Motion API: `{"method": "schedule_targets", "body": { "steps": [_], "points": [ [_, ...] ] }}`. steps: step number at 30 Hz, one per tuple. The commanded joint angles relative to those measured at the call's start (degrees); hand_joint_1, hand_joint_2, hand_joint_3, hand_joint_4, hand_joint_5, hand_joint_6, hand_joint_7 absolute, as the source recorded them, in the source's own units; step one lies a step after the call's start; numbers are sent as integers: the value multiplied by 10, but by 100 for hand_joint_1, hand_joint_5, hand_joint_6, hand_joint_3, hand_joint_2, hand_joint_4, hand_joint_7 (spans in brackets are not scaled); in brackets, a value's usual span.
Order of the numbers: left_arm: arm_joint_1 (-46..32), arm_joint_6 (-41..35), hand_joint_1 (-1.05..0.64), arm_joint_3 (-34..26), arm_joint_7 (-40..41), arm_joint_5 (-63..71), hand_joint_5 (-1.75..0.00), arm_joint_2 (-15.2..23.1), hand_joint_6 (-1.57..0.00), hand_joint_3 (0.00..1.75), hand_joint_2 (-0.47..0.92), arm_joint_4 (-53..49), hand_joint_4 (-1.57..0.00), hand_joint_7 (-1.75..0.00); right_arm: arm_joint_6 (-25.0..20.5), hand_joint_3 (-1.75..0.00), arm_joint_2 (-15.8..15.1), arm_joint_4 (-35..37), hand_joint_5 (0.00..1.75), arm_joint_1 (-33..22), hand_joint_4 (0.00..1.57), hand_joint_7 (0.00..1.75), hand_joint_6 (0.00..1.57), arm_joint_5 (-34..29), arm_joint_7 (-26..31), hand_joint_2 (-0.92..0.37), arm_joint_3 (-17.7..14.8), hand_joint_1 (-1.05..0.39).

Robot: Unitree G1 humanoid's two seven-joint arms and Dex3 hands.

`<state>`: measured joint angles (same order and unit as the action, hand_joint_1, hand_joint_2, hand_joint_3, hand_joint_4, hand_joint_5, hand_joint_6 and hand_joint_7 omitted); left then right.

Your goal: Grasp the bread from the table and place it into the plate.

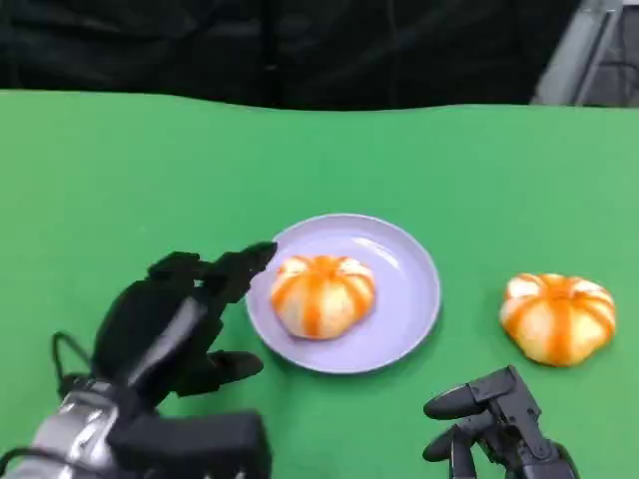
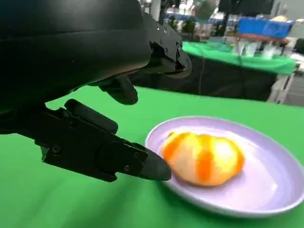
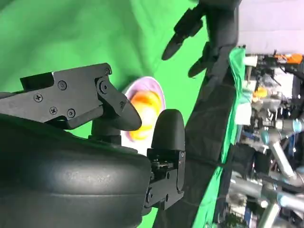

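A: Where's the left robot hand [image 1: 175, 324]?
B: Just beside the lavender plate [image 1: 414, 299], fingers spread, holding nothing.
A: And the bread?
B: One bun [image 1: 322, 294] lies in the plate; another bun [image 1: 557, 316] sits on the green table [image 1: 120, 180], near the right robot hand [image 1: 494, 419], also released.

green surface [image 1: 120, 170] spans whole width, plain cloth-like cover; black backdrop [image 1: 280, 45] behind far edge; grey slanted panel or post [image 1: 579, 50] at upper right corner beyond surface; left wrist view: second green-covered table [image 2: 237, 59] in background with black skirt below, blue box [image 2: 263, 26] and small blurred items on it, too blurry to identify; right wrist view: black drape [image 3: 209, 137] along surface edge, cluttered room beyond, metal pipes or frames [image 3: 273, 156], details unclear
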<state>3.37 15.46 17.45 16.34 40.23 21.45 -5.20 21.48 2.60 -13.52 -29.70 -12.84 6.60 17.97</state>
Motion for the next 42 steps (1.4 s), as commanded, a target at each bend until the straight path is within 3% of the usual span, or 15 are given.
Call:
{"method": "schedule_targets", "body": {
  "steps": [1, 2, 4, 6, 8, 10, 12, 14, 19, 42],
  "points": [
    [-68, 123, -34, -55, 78, -64, -51, 8, -62, 8, 91, -18, -63, -10, 4, -99, -4, 2, 175, 4, 15, 175, 0, -6, 5, -92, -7, -8],
    [-79, 164, -32, -66, 98, -83, -51, 2, -67, 6, 91, -35, -68, -9, 3, -98, -5, 1, 175, 4, 16, 175, 0, -5, 5, -92, -7, -8],
    [-89, 212, -23, -79, 116, -99, -79, -6, -92, 11, 92, -57, -86, -11, 1, -98, -5, -1, 175, 3, 16, 175, 0, -4, 4, -92, -8, -8],
    [-97, 254, -22, -85, 112, -128, -87, -15, -98, 12, 92, -81, -88, -10, 2, -98, -9, -4, 175, 2, 16, 175, 0, 2, -1, -92, -10, -8],
    [-105, 294, -16, -89, 99, -163, -108, -24, -116, 53, 80, -105, -92, -19, 2, -100, -13, -6, 175, 0, 14, 175, 0, 9, -7, -92, -13, -7],
    [-110, 317, -15, -88, 75, -210, -120, -40, -121, 75, 71, -120, -91, -25, 6, -100, -18, -6, 175, 0, 13, 175, 0, 12, -10, -92, -19, -7],
    [-120, 319, -15, -87, 39, -276, -154, -66, -100, 106, 57, -126, -85, -92, 16, -100, -25, -2, 175, 1, 14, 175, 0, 12, -13, -92, -27, -6],
    [-125, 318, -13, -89, 6, -320, -168, -82, -85, 125, 49, -129, -81, -129, 27, -100, -29, 6, 175, 4, 15, 175, 0, 7, -12, -92, -32, -5],
    [-126, 316, -12, -103, -58, -375, -168, -107, -80, 132, 43, -134, -79, -141, 32, -99, -29, 17, 175, 11, 17, 175, 0, 4, -10, -92, -38, -7],
    [-122, 333, -11, -154, -193, -433, -165, -157, -82, 138, 38, -158, -83, -144, 41, -99, -31, 23, 175, 9, 16, 175, 1, 3, -15, -92, -39, -8]
  ]
}}
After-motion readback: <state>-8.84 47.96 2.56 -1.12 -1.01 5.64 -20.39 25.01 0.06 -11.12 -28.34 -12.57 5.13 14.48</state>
